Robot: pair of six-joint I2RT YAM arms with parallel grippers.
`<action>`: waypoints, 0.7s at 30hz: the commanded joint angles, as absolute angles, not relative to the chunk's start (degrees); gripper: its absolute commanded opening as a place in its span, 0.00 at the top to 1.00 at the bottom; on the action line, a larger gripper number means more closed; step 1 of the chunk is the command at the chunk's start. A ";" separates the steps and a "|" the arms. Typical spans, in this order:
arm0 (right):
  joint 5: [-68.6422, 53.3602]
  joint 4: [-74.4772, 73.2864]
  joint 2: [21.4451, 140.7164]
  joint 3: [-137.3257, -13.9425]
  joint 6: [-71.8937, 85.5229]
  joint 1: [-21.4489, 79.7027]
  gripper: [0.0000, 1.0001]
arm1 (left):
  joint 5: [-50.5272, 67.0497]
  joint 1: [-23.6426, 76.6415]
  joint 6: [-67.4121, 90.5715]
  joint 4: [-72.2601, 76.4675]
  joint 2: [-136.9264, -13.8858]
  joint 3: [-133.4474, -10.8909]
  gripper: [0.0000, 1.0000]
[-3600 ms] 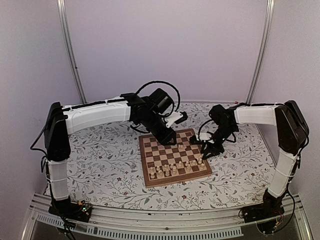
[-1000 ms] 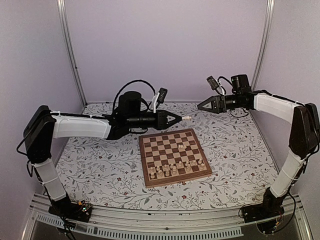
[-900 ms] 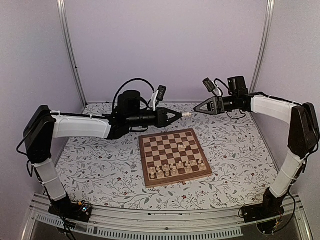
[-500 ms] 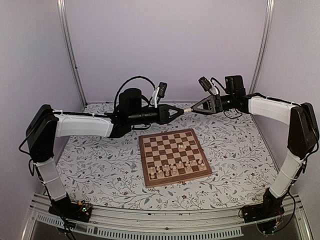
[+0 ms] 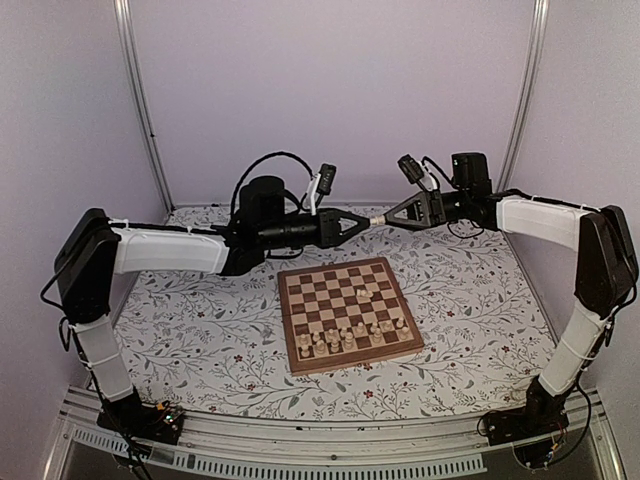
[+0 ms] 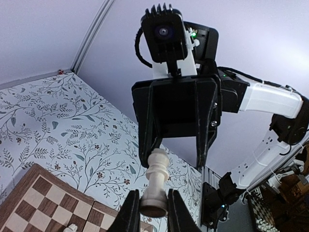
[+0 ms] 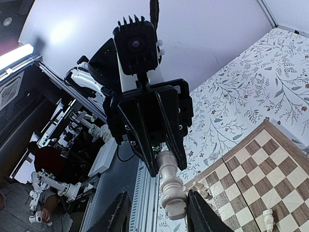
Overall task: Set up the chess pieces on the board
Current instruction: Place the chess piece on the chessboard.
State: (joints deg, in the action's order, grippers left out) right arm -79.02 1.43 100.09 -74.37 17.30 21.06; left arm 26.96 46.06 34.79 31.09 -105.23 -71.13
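The left hand (image 5: 362, 222) pinches one cream chess piece (image 6: 155, 186) in mid-air, above the far edge of the board (image 5: 345, 312). The right hand (image 7: 159, 215) stands spread around the piece's other end. This looks like a handover, so next the right should clamp before the left lets go.

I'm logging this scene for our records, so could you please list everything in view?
tablecloth: one, white floral, spread across the workspace.
board: one, brown and tan checks, centre of the tablecloth.
pieces in rows: over a dozen, cream, board's near side.
lone piece: one, cream, mid-board.
held piece: one, cream, raised in the air.
left gripper: one, black, fingers shut on the held piece.
right gripper: one, black, fingers open around the held piece.
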 commanded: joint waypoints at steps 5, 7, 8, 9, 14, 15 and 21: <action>-80.63 3.55 100.61 -73.92 18.02 22.18 0.64 | 27.54 45.76 35.53 33.13 -106.83 -72.95 0.91; -80.51 3.84 100.76 -73.92 18.11 22.27 0.67 | 27.60 45.70 35.57 33.13 -106.94 -73.05 0.91; -80.59 4.01 100.87 -73.99 18.17 22.30 0.69 | 27.60 45.77 35.63 33.13 -106.96 -73.04 0.91; -80.59 4.16 100.89 -74.09 18.32 22.28 0.70 | 27.65 45.79 35.68 33.13 -107.11 -73.08 0.91; -80.33 4.49 101.21 -74.31 18.46 22.53 0.78 | 28.15 45.79 35.95 33.15 -107.57 -73.35 0.90; -80.18 4.51 101.24 -74.38 18.37 22.55 0.81 | 28.05 45.79 35.96 33.09 -107.64 -73.38 0.90; -72.93 -10.85 101.12 -80.95 7.11 22.56 0.93 | 26.15 45.64 30.55 25.24 -105.31 -74.83 0.70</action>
State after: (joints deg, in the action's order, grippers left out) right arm -77.76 0.64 100.71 -75.11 16.99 21.34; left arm 28.38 46.06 35.16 30.92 -106.08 -72.66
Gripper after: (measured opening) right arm 0.153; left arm 0.233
